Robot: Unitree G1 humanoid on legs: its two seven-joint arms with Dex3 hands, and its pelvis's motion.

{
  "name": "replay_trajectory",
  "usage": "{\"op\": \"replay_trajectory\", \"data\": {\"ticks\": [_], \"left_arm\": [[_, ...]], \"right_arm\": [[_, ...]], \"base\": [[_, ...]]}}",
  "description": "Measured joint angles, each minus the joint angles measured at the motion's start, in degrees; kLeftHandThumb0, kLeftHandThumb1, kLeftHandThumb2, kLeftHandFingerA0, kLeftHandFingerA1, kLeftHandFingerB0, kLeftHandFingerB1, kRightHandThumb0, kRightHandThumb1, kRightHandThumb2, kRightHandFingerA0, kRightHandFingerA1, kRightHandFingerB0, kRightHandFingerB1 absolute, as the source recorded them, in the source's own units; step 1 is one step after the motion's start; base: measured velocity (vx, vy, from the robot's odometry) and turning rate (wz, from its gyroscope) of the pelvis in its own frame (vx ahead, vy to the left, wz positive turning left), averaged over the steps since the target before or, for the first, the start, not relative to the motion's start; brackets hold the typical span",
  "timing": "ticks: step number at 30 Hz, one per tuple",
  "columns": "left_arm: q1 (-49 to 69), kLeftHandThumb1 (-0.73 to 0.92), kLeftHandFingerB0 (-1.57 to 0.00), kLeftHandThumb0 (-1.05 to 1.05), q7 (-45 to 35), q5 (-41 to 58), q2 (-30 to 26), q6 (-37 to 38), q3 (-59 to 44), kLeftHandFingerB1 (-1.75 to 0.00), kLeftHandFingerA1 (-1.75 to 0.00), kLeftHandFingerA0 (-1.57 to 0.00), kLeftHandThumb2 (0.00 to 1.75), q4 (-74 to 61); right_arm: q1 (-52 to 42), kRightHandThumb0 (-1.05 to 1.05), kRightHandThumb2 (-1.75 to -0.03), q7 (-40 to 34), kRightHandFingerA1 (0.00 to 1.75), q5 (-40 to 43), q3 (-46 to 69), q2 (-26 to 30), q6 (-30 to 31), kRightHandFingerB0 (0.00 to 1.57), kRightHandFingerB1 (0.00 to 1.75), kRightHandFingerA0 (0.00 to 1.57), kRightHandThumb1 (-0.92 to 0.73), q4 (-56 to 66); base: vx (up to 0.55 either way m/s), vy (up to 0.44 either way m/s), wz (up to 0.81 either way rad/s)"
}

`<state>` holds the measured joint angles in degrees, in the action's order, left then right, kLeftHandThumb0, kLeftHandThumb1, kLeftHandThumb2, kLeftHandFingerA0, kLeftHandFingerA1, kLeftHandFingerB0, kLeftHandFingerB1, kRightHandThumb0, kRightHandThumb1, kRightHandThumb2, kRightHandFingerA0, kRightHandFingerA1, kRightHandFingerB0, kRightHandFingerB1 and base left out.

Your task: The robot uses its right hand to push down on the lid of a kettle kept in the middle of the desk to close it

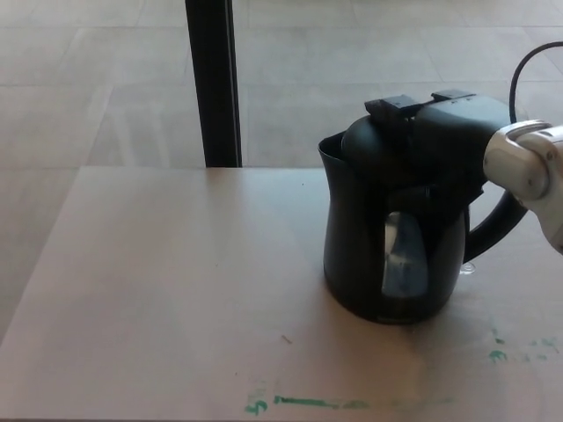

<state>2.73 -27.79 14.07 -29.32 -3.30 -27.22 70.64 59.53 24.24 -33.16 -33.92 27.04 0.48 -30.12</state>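
Note:
A black electric kettle (pixel 391 255) with a clear water window stands on the pale desk (pixel 176 281), right of centre. Its spout faces left and its handle (pixel 497 224) sticks out to the right. My right hand (pixel 444 132) comes in from the right on a silver wrist and lies flat on top of the kettle, over the domed lid (pixel 365 141). The fingers are stretched out and hold nothing. Most of the lid is hidden under the hand. The left hand does not show.
A black post (pixel 211 79) stands behind the desk's far edge, left of the kettle. A black cable (pixel 528 66) loops at the upper right. Green marks (pixel 308 403) run along the desk's near edge. Tiled floor lies beyond.

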Motion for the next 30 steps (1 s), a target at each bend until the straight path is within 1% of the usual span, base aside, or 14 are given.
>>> {"op": "replay_trajectory", "data": {"ticks": [1, 2, 8, 12, 13, 14, 15, 16, 17, 18, 19, 28, 29, 30], "left_arm": [[0.00, 0.54, -0.28, -0.70, 0.00, 0.01, 0.00, 0.00, -0.01, -0.46, -0.58, -0.50, 0.87, 0.01], [-0.03, 0.64, -0.31, -0.62, 0.01, 0.02, 0.01, 0.00, -0.01, -0.33, -0.47, -0.54, 0.59, 0.03], [-0.01, 0.64, -0.28, -0.64, -0.03, 0.09, 0.02, 0.00, -0.01, -0.33, -0.46, -0.51, 0.60, 0.04], [0.04, 0.63, -0.28, -0.63, -0.04, 0.13, 0.03, 0.00, -0.01, -0.33, -0.48, -0.54, 0.59, 0.03], [0.05, 0.53, -0.25, -0.69, -0.04, 0.14, 0.03, 0.00, -0.01, -0.46, -0.59, -0.49, 0.88, 0.01], [0.07, 0.64, -0.32, -0.64, -0.04, 0.15, 0.03, 0.00, -0.02, -0.34, -0.49, -0.56, 0.60, -0.01], [0.13, 0.51, -0.24, -0.67, -0.04, 0.16, 0.03, 0.00, -0.01, -0.46, -0.61, -0.51, 0.89, -0.02], [0.20, 0.51, -0.24, -0.67, -0.04, 0.16, 0.03, 0.00, -0.01, -0.46, -0.61, -0.51, 0.89, -0.02], [0.32, 0.63, -0.34, -0.66, -0.04, 0.16, 0.03, 0.00, -0.01, -0.34, -0.50, -0.57, 0.59, -0.03], [0.37, 0.53, -0.30, -0.73, -0.04, 0.16, 0.03, 0.00, 0.00, -0.47, -0.61, -0.53, 0.87, -0.03], [0.45, 0.54, -0.30, -0.71, -0.03, 0.16, 0.04, 0.00, 0.00, -0.47, -0.61, -0.53, 0.88, -0.03], [0.88, 0.51, -0.33, -0.73, 0.01, 0.17, 0.04, 0.00, 0.13, -0.48, -0.61, -0.55, 0.88, 0.01], [0.96, 0.53, -0.30, -0.74, 0.03, 0.17, 0.04, 0.00, 0.14, -0.46, -0.62, -0.55, 0.87, 0.03], [0.98, 0.54, -0.29, -0.72, 0.03, 0.17, 0.05, 0.00, 0.14, -0.46, -0.62, -0.55, 0.88, 0.03]], "right_arm": [[0.21, -0.82, -1.10, 0.61, 0.50, 0.21, 0.41, -0.01, -0.02, 0.00, 0.31, 0.05, -0.64, -0.05], [0.53, -0.95, -1.15, 1.61, 0.34, 0.84, 1.19, -0.06, -0.17, 0.07, 0.13, 0.07, -0.71, -0.47], [2.29, -0.99, -1.18, 6.49, 0.09, 4.65, 6.08, -0.43, -0.19, 0.06, 0.08, 0.07, -0.72, -3.18], [2.72, -0.91, -1.20, 9.42, 0.19, 7.71, 10.91, -0.41, 1.05, 0.01, 0.12, 0.01, -0.73, -3.28], [2.78, -0.93, -1.21, 10.20, 0.23, 8.59, 12.19, -0.36, 1.35, 0.05, 0.11, 0.04, -0.77, -3.26], [2.79, -0.96, -0.78, 10.87, 0.37, 9.41, 13.66, -0.14, 1.62, 0.00, 0.27, 0.00, -0.92, -3.18], [2.79, -0.87, -1.19, 11.48, 0.27, 10.26, 15.22, 0.19, 1.89, 0.02, 0.17, 0.01, -0.71, -3.08], [2.79, -0.87, -1.19, 11.82, 0.27, 10.77, 16.11, 0.43, 2.07, 0.02, 0.17, 0.01, -0.71, -3.02], [2.79, -0.90, -1.20, 12.47, 0.22, 11.79, 18.14, 0.94, 2.49, 0.05, 0.14, 0.04, -0.73, -2.95], [2.79, -1.01, -0.92, 12.96, 0.25, 12.58, 19.70, 1.43, 2.80, 0.01, 0.20, 0.01, -0.73, -2.95], [2.79, -0.94, -1.21, 13.51, 0.16, 13.48, 21.57, 2.11, 3.20, 0.02, 0.11, 0.02, -0.75, -2.95], [1.59, -0.94, -1.23, 16.60, 0.15, 20.09, 37.93, 11.29, 5.47, 0.00, 0.09, 0.00, -0.75, -4.16], [1.08, -1.01, -0.71, 16.88, 0.30, 20.75, 39.95, 12.56, 5.73, 0.00, 0.26, 0.00, -0.92, -4.56], [0.51, -0.98, -1.20, 17.08, 0.24, 21.41, 41.85, 13.72, 5.91, 0.07, 0.16, 0.08, -0.72, -4.86]], "base": [[0.00, 0.000, 0.00], [0.00, 0.000, 0.00], [0.00, 0.000, 0.00], [0.00, 0.000, 0.00], [0.00, 0.000, 0.00], [0.00, 0.000, 0.00], [0.00, 0.000, 0.00], [0.00, 0.000, 0.00], [0.00, 0.000, 0.00], [0.00, 0.000, 0.00], [0.00, 0.000, 0.00], [0.00, 0.000, 0.00], [0.00, 0.000, 0.00], [0.00, 0.000, 0.00]]}}
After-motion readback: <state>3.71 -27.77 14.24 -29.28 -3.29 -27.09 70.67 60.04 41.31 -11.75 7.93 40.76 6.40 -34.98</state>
